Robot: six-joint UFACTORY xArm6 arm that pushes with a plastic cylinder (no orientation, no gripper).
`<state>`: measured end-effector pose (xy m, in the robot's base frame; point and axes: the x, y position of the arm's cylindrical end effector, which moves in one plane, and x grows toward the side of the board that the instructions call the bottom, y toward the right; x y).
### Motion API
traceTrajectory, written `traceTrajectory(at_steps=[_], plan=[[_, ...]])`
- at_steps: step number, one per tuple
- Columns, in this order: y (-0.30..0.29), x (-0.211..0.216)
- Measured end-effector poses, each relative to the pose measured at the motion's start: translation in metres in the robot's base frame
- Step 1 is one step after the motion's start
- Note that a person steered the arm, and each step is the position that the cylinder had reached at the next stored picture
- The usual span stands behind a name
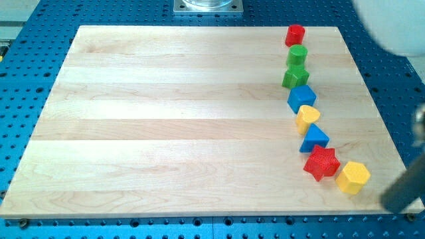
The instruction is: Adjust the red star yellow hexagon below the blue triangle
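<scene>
The red star (pixel 321 162) lies near the board's lower right, just below the blue triangle (pixel 313 139) and touching it. The yellow hexagon (pixel 352 177) sits to the right of the star and slightly lower, close beside it. A dark, blurred rod comes in at the view's bottom right. My tip (pixel 392 200) is to the right of the yellow hexagon, apart from it, near the board's bottom right corner.
A curved line of blocks runs up the right side: yellow heart (pixel 307 118), blue cube (pixel 301 98), green star (pixel 295 76), green cylinder (pixel 297 55), red cylinder (pixel 295 34). The wooden board (pixel 166 133) lies on a blue perforated table (pixel 26 79).
</scene>
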<state>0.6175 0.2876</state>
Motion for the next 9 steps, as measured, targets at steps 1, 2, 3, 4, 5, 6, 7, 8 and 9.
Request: traceTrajectory(at_steps=[1, 2, 3, 4, 5, 6, 7, 8, 9], plan=[[0.02, -0.024], [0.011, -0.042], [-0.014, -0.046], [-0.046, -0.046], [-0.069, -0.038], [-0.078, -0.024], [-0.078, -0.012], [-0.07, -0.01], [-0.05, -0.037]])
